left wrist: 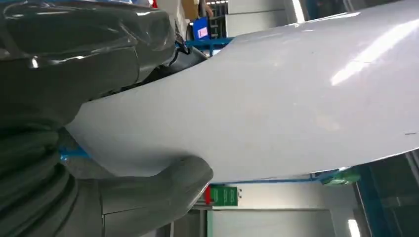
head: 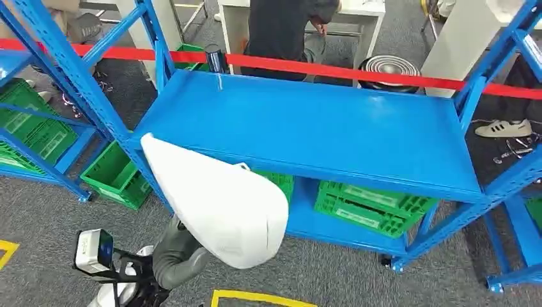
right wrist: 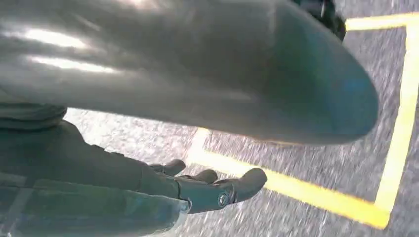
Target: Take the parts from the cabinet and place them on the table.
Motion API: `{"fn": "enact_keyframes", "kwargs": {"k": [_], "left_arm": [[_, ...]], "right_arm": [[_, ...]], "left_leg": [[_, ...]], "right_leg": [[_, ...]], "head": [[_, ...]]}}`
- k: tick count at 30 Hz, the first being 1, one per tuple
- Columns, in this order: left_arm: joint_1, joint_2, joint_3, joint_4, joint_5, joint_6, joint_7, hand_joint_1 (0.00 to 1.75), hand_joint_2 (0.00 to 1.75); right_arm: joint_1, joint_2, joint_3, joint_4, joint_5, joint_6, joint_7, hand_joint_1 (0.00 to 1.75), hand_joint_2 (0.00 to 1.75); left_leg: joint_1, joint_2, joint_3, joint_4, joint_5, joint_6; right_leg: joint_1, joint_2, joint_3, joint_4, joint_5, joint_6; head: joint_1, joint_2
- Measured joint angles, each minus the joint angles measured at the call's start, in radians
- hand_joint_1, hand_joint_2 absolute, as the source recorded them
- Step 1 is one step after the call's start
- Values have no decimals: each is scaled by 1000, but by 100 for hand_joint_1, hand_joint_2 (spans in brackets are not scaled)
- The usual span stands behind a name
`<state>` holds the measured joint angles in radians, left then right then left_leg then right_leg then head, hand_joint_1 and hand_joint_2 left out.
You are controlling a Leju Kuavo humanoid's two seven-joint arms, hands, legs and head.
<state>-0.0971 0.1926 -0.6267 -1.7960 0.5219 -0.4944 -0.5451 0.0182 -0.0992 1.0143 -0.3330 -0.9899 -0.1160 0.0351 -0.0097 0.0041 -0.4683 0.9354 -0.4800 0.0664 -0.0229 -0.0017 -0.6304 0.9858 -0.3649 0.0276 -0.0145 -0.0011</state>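
White curved part (head: 217, 198) is held by the left hand (left wrist: 99, 163), thumb clamped under its edge, at seven o'clock off the blue shelf (head: 307, 128) for carrying, while the right hand (right wrist: 207, 187) hangs empty, fingers extended.

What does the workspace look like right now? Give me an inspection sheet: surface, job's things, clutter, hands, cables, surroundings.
Surface: blue shelf of the cabinet, top bare.
Job's things: white curved part held in front of the shelf, off the cabinet.
Clutter: green crates on the lower shelf and floor; round metal item behind the shelf.
Hands: left hand grips the part's edge; right hand under the part, fingers extended, contact unclear.
Cables: thin ones on the floor behind the shelf, near the white sneaker.
Surroundings: red tape across the back; person beyond it; yellow floor markings; grey carpet.
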Motion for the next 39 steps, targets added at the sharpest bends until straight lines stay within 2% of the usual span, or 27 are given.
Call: {"fn": "enact_keyframes", "kwargs": {"k": [1, 2, 3, 4, 5, 7, 9, 10, 11, 14, 15, 17, 19, 20, 22, 24, 25, 26, 27, 30, 31, 32, 34, 35, 36, 37, 39], "left_arm": [[0, 0, 0, 0, 0, 0, -2, 175, 175], [0, 0, 0, 0, -1, 0, -3, 175, 175], [5, 0, 0, 0, -2, 0, -3, 175, 175], [9, 0, 0, 0, -5, 0, -3, 175, 175], [11, 0, 0, 0, -5, -2, -3, 175, 175], [15, 1, 0, 0, -8, -5, -3, 175, 175], [15, 1, -1, 0, -11, -5, -2, 175, 175], [16, 1, 0, -1, -12, -5, -2, 175, 175], [16, 2, 0, -4, -13, -5, -2, 175, 175], [18, 4, 0, -6, -17, -6, 2, 175, 175], [20, 5, 0, -6, -17, -6, 4, 175, 175], [21, 8, 2, -6, -17, -6, 10, 175, 175], [22, 10, 4, -6, -17, -3, 20, 175, 175], [22, 11, 6, -6, -17, 2, 27, 175, 175], [22, 14, 7, -6, -15, 6, 35, 175, 175], [20, 16, 7, -6, -8, 5, 45, 175, 175], [16, 16, 7, -8, -4, 3, 52, 175, 175], [10, 16, 6, -11, 1, 2, 58, 175, 175], [7, 16, 6, -12, 6, -2, 60, 175, 175], [-6, 16, 3, -12, 19, -12, 77, 175, 175], [-12, 14, 1, -11, 26, -16, 79, 175, 175], [-21, 11, 0, -10, 32, -18, 83, 175, 175], [-31, 6, -5, -1, 48, -21, 90, 175, 175], [-34, 6, -8, 7, 51, -25, 90, 175, 175], [-37, 6, -14, 14, 53, -26, 93, 175, 175], [-39, 6, -18, 20, 54, -27, 93, 175, 175], [-45, 6, -24, 32, 59, -33, 95, 175, 175]], "right_arm": [[-2, 0, 2, 2, 0, 1, -2, 0, 0], [-3, 2, 4, 2, -1, 3, -3, 0, 0], [-4, 2, 4, 3, -3, 3, -4, 0, 0], [-5, 2, 4, 7, -5, 3, -4, 0, 0], [-6, 2, 5, 10, -6, 4, -5, 0, 0], [-8, 1, 5, 16, -7, 5, -12, 0, 0], [-10, 1, 5, 21, -10, 5, -24, 0, 0], [-15, 6, 5, 22, -13, 5, -29, 0, 0], [-17, 10, 5, 24, -16, 5, -35, 0, 0], [-20, 13, 7, 29, -19, 5, -45, 0, 0], [-18, 16, 8, 31, -21, 5, -49, 0, 0], [-27, 16, 12, 34, -20, 5, -59, 0, 0], [-32, 18, 15, 35, -17, 1, -69, 0, 0], [-34, 20, 16, 36, -16, 0, -73, 0, 0], [-38, 22, 18, 39, -16, -2, -74, 0, 0], [-42, 22, 20, 40, -16, -4, -67, 0, 0], [-45, 23, 21, 40, -18, -9, -61, 0, 0], [-46, 28, 21, 40, -21, -13, -57, 0, 0], [-47, 27, 20, 40, -24, -22, -54, 0, 0], [-49, 33, 21, 39, -24, -37, -45, 0, 0], [-49, 32, 21, 39, -24, -40, -42, 0, 0], [-51, 31, 21, 38, -24, -45, -38, 0, 0], [-54, 30, 22, 36, -24, -51, -34, 0, 0], [-56, 28, 22, 36, -24, -53, -31, 0, 0], [-60, 26, 22, 36, -23, -53, -27, 0, 0], [-62, 25, 22, 35, -23, -53, -26, 0, 0], [-68, 22, 22, 34, -21, -53, -20, 0, 0]], "left_leg": [[-2, 4, -10, -9, 15, 2], [-2, 3, -26, -10, 31, 11], [-3, 4, -44, -9, 45, 6], [-3, 5, -63, -8, 59, 5], [-3, 5, -75, -6, 72, 3], [0, 7, -116, 2, 98, -6], [7, 7, -158, 29, 111, -19], [5, 8, -176, 50, 114, -24], [1, 7, -192, 67, 117, -29], [5, 8, -196, 71, 137, -43], [11, 7, -201, 72, 146, -46], [14, 0, -224, 130, 38, -61], [17, 0, -256, 281, -80, -73], [20, 0, -267, 357, -108, -76], [21, 0, -232, 377, -72, -71], [19, -2, -115, 234, -16, -55], [16, -7, -43, 139, -15, -43], [12, -8, 10, 54, -61, -29], [7, -5, 12, 47, -58, -36], [-8, -5, -11, 32, -25, -9], [6, 2, -14, 7, 5, -7], [3, -3, -31, -4, 24, 5], [2, 0, -61, -2, 56, 6], [1, 1, -79, -1, 70, 5], [0, 3, -98, 1, 84, 2], [1, 5, -116, 4, 96, 0], [5, 7, -155, 19, 115, -10]], "right_leg": [[1, 1, -14, 16, -32, -6], [0, 1, -31, 65, -92, -18], [-1, 1, -50, 140, -152, -24], [-2, 1, -67, 220, -195, -21], [-2, 1, -77, 284, -208, -11], [-7, 1, -44, 300, -157, 26], [-15, 0, 71, 156, -113, 48], [-20, 1, 132, 54, -155, 43], [-6, 5, 170, 2, -185, 25], [-2, 4, 142, 24, -175, 0], [-13, 0, 130, 20, -163, -16], [-10, -3, 107, 21, -139, -35], [-8, -4, 81, 23, -113, -37], [-7, -3, 64, 24, -99, -36], [-3, -3, 35, 25, -77, -33], [1, -2, 12, 24, -57, -30], [0, -1, 7, 24, -48, -29], [4, -1, 2, 24, -39, -20], [-3, -2, 3, 17, -29, -13], [-4, -1, 3, 0, 3, 10], [-5, -1, -10, 10, -10, 5], [-1, -1, -30, 44, -62, -10], [-1, 1, -74, 183, -174, -26], [-2, 1, -87, 260, -203, -21], [-2, 1, -90, 317, -205, -8], [-2, 1, -73, 323, -186, 7], [-7, 1, 21, 219, -128, 34]], "head": [[2, 0], [4, 0], [7, 0], [5, 0], [7, 0], [6, 0], [6, 0], [6, 0], [9, 0], [2, 0], [2, 0], [2, 0], [1, 0], [2, 0], [1, 0], [1, 0], [1, 0], [3, 0], [3, 0], [0, 0], [0, 0], [2, 0], [8, 0], [8, 0], [8, 0], [8, 0], [8, 0]]}}
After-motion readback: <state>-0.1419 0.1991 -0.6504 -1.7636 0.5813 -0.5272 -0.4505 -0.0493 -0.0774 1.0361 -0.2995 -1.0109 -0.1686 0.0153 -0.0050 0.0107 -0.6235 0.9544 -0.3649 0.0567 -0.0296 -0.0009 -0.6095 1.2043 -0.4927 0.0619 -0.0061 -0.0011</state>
